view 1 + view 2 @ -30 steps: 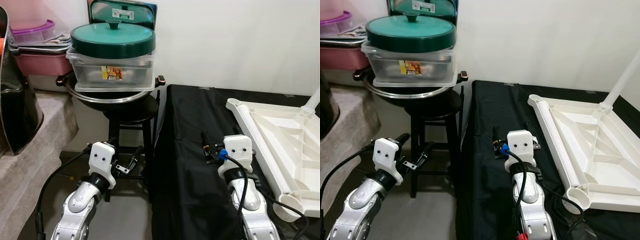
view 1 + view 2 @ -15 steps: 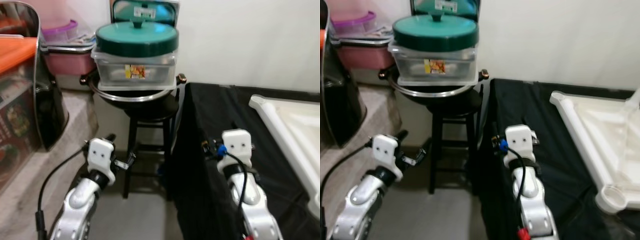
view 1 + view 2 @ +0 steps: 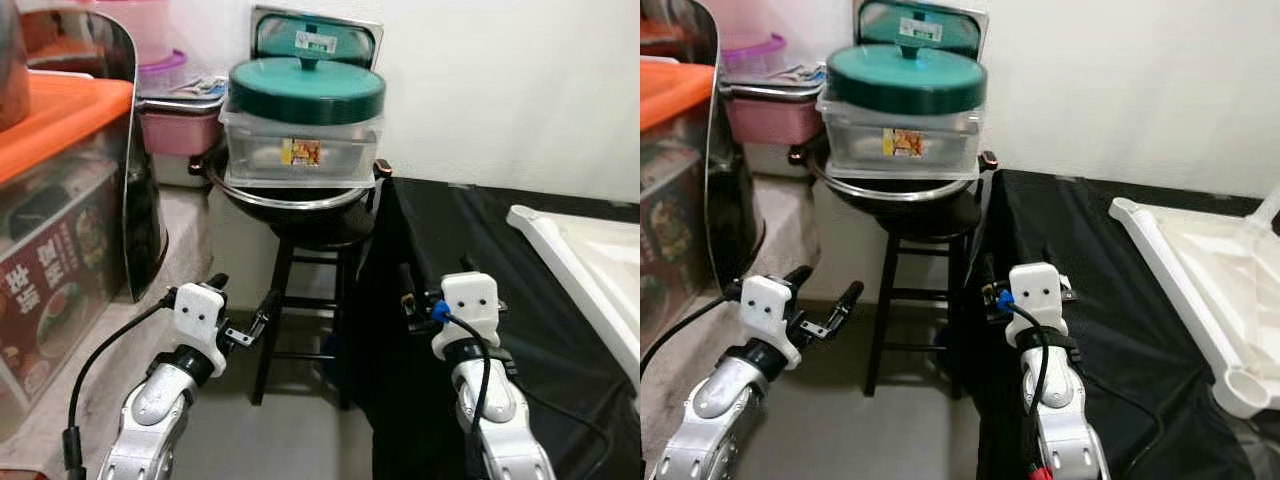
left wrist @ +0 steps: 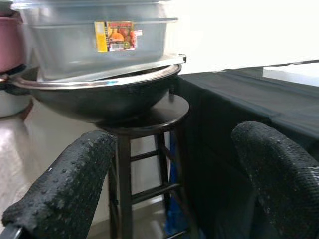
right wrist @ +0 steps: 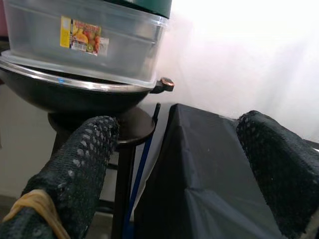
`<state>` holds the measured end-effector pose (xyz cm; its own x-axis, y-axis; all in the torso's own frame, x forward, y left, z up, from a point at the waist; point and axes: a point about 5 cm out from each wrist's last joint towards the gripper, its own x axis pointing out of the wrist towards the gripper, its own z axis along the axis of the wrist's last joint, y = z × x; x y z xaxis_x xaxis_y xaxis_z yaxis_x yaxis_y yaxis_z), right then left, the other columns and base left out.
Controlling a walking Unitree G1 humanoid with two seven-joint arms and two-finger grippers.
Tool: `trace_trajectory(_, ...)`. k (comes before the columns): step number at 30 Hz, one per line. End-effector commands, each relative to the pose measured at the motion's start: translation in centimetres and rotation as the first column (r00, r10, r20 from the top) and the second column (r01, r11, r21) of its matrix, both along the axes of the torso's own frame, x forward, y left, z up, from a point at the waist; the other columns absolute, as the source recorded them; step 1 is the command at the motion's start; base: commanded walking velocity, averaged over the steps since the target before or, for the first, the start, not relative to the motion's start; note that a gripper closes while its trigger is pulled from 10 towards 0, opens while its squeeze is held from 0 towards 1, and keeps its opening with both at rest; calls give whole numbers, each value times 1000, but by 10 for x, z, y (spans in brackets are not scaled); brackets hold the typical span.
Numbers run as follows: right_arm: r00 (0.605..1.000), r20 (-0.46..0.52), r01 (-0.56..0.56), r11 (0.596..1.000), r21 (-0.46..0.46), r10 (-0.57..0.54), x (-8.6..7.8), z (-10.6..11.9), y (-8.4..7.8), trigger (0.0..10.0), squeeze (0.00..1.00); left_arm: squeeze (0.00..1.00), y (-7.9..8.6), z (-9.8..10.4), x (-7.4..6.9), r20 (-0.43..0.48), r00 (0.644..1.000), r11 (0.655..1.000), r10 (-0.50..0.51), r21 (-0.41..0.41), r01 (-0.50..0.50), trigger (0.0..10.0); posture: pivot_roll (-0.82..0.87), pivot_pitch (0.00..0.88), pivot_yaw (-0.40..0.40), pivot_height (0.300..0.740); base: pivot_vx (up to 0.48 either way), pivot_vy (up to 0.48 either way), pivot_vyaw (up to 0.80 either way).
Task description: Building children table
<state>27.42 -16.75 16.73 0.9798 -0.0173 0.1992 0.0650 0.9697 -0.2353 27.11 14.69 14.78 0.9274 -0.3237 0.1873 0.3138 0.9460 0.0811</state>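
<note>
Both jaws are held wide open and empty: left gripper (image 3: 243, 312), right gripper (image 3: 987, 283). A white children table (image 3: 1200, 290) is laid on the black-draped tabletop (image 3: 1090, 260).

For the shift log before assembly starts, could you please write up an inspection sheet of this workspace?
Surface: table draped in black cloth, on the robot's right.
Job's things: white plastic children's table top, lying underside up on the cloth's far right; one white leg stands up from it.
Clutter: dark wooden stool carrying a black wok, a clear plastic container and a green round lid; pink tub behind.
Grippers: left gripper open, empty, before the stool; right gripper open, empty, at the cloth's left edge.
Cables: black cable along the left arm; black cable on the right arm.
Surroundings: white wall; orange-topped storage box on the left.
</note>
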Motion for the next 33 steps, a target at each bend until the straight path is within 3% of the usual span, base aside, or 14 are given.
trace_trajectory(1,1000,3,3,1000,-5,-3,0,0,-1,10000,0,0,-1,-2,0,-9,1000,1000,-6,4,6,10000,59,0,-80,740,0,0,0)
trace_trajectory(33,1000,1,7,1000,-3,-7,1,-1,-1,10000,0,0,1,-1,0,-7,1000,1000,4,-7,-4,10000,62,0,-86,740,0,0,0)
